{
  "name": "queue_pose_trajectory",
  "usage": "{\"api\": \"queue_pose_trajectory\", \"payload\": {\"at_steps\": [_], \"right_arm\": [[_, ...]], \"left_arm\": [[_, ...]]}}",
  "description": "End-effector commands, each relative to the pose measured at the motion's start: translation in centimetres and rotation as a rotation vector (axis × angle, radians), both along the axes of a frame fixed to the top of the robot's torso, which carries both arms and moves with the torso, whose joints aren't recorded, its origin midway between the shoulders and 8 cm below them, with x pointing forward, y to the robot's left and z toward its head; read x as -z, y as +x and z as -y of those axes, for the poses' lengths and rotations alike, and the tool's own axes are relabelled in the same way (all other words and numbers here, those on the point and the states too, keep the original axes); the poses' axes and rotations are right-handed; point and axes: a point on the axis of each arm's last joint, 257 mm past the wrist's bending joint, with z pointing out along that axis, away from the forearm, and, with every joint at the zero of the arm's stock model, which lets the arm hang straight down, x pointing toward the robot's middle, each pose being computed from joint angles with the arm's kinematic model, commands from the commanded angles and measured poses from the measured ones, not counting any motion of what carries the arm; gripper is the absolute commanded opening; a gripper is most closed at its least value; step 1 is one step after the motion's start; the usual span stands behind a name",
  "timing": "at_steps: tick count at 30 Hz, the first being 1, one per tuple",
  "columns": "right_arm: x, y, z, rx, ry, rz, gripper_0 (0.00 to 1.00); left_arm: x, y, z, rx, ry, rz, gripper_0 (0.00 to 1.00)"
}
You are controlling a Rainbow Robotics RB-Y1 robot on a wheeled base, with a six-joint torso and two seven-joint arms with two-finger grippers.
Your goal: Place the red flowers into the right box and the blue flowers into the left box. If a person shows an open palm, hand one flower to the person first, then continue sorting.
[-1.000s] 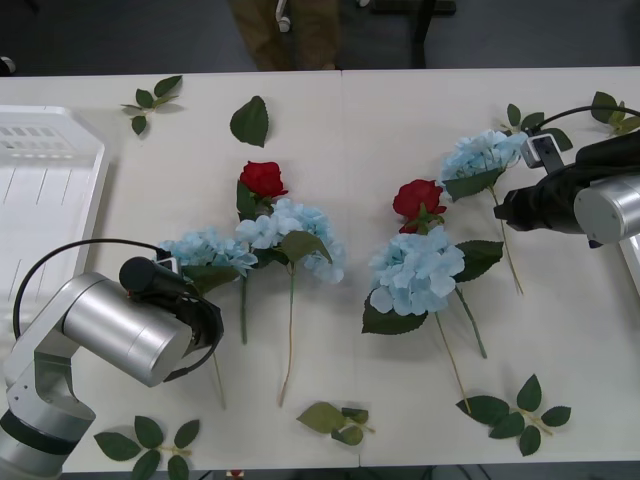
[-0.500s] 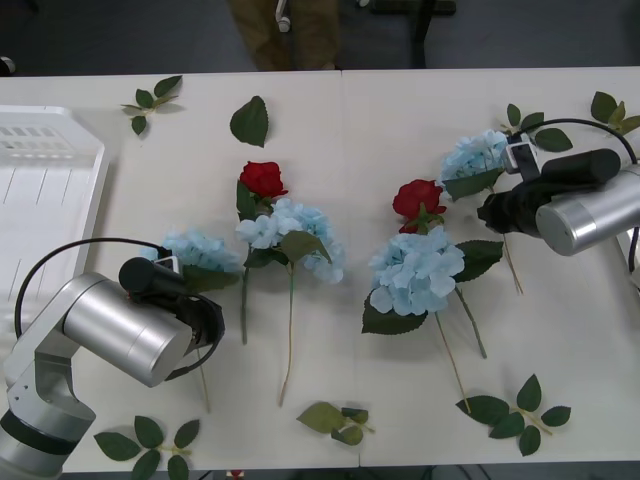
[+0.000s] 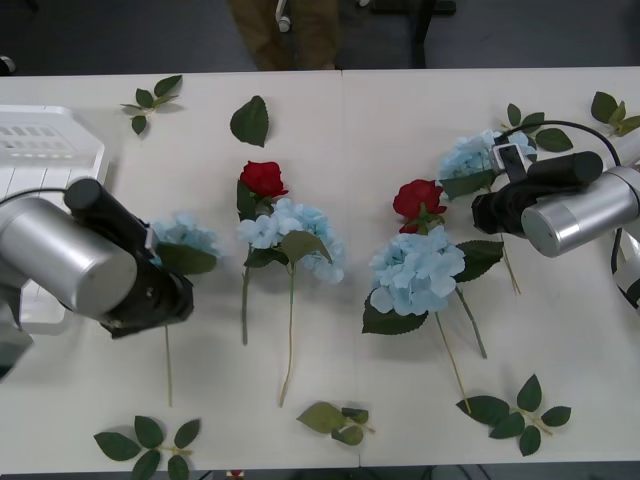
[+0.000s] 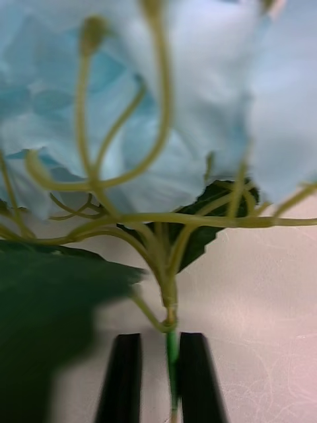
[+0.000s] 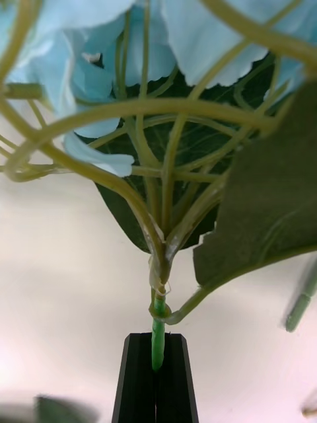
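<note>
A blue flower [image 3: 184, 233] hangs from my left gripper [image 5: 157, 360], whose black fingers are shut on its green stem just under the head. It is held near the left box [image 3: 50, 140], a white ribbed tray. My right gripper [image 4: 160, 377] is at the far-right blue flower [image 3: 470, 155]. Its fingers [image 4: 125, 380] stand open, with the stem [image 4: 172, 350] in the gap between them. Two more blue flowers [image 3: 297, 228] [image 3: 416, 270] and two red flowers [image 3: 263, 178] [image 3: 418, 198] lie mid-table. The right box is out of view.
Loose leaf sprigs lie at the far left [image 3: 150, 98], near the front edge [image 3: 145, 440] [image 3: 338, 420] [image 3: 515, 412] and at the far right [image 3: 610, 108]. A single leaf [image 3: 250, 120] lies at the back. A person's tan-trousered legs [image 3: 285, 30] stand beyond the table.
My left arm has swung up and to the left, carrying its blue flower toward the white tray. My right arm has moved in left onto the far-right flower's stem.
</note>
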Motion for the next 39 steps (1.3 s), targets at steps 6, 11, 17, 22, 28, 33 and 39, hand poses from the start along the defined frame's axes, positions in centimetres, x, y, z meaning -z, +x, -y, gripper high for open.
{"api": "queue_pose_trajectory", "payload": {"at_steps": [6,11,17,22,28,33,39], "right_arm": [[-4.6,1.5,-4.0,-0.052,0.144,0.058,0.0],[-8.9,-0.2,-5.0,-0.119,0.2,0.042,0.0],[-16.5,-4.1,-9.3,-0.216,0.447,-0.026,0.0],[-22.5,-7.4,-13.6,-0.308,0.715,-0.093,0.0],[-29.1,-9.8,-16.9,-0.427,0.9,-0.066,0.0],[-34.1,-11.2,-19.9,-0.52,1.003,-0.003,0.0],[-36.8,-12.2,-24.2,-0.609,1.027,0.12,0.0]], "left_arm": [[-13.9,6.2,-6.4,0.086,0.105,0.156,0.0],[-17.1,8.1,-8.6,0.138,0.097,0.187,0.0],[-20.0,9.8,-12.4,0.202,0.085,0.246,0.0],[-20.8,10.1,-15.6,0.227,0.089,0.253,0.0],[-21.5,9.9,-21.2,0.235,0.166,0.242,0.0],[-21.2,9.4,-26.5,0.221,0.215,0.234,0.0],[-20.6,9.1,-30.5,0.217,0.239,0.231,0.0]]}}
